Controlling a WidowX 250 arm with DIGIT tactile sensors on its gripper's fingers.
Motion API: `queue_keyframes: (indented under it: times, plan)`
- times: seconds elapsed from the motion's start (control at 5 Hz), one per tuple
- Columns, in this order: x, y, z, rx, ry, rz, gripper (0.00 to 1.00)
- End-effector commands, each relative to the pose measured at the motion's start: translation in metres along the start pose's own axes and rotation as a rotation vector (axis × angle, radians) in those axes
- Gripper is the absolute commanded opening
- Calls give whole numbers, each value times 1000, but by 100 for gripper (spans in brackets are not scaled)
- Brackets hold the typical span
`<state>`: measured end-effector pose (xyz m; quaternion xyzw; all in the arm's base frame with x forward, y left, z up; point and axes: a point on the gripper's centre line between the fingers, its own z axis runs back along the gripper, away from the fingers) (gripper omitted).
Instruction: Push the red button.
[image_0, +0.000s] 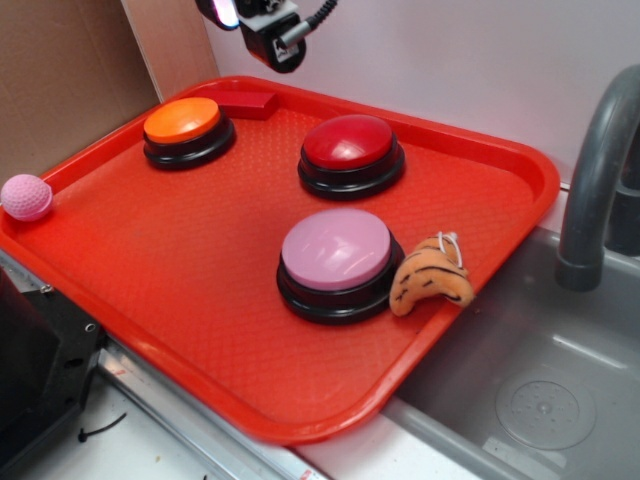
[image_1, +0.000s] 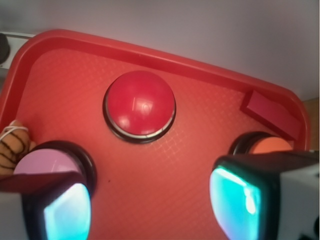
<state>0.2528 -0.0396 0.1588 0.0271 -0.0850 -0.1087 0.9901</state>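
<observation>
My hand (image_1: 150, 200) hangs spread and empty above the red tray (image_0: 180, 300), its glowing fingertips (image_1: 235, 200) wide apart. The red button (image_0: 351, 146) sits near the tray's far rim, between the orange button (image_0: 183, 122) and the pink button (image_0: 337, 252).

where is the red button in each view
Exterior: the red button sits toward the tray's far side, right of the orange button and behind the pink button.
Wrist: it is upper centre, seen between the end effector fingers.
Shared landmark: the small red block by the tray's rim, at right in the wrist view.
</observation>
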Motion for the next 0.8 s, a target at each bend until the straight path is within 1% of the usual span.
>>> queue_keyframes:
  times: [0.0, 0.4, 0.6]
  plan:
    - [2, 1, 30, -39, 29, -8, 100]
    - [-3, -4, 45, -27, 65, -4, 100]
    - [-5, -6, 48, -44, 79, 0, 100]
